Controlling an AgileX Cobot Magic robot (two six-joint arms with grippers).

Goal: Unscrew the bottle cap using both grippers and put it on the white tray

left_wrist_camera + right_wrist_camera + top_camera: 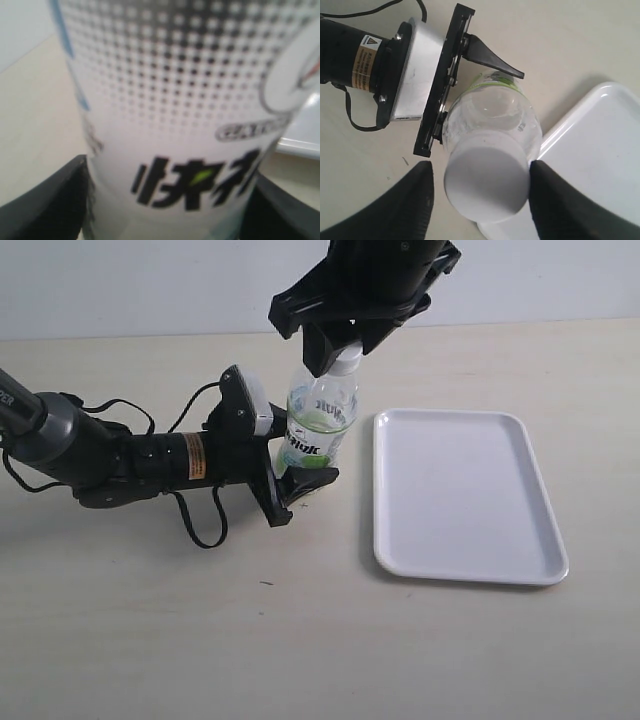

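the bottle cap [345, 362] is on the neck of the bottle [320, 425], a little above the middle of the exterior view, in the upper centre of the frame. seen from the right wrist, the cap [487, 182] is a plain white disc with the clear shoulder of the bottle [495, 115] below it.

the right gripper [348, 352] comes down from the top edge of the frame and its broad jaws stand one on each side of the cap. in the wrist view a thin strip of counter shows between one jaw and the cap, while the other jaw sits right at its edge, so the jaws are narrow but not clamped.

the bottle stands upright on the counter [150, 620], and the left gripper [295, 455] reaches in from the left of the frame, lying low, its jaws closed around the lower body at the label. its own camera shows the label [190, 125] filling the view, with a black jaw tight against each flank.

the left arm's dark barrel carries an orange label [193, 455], and black cables [200, 530] loop beside it.

the white tray [460, 490] lies flat just right of the bottle, close but not touching it.
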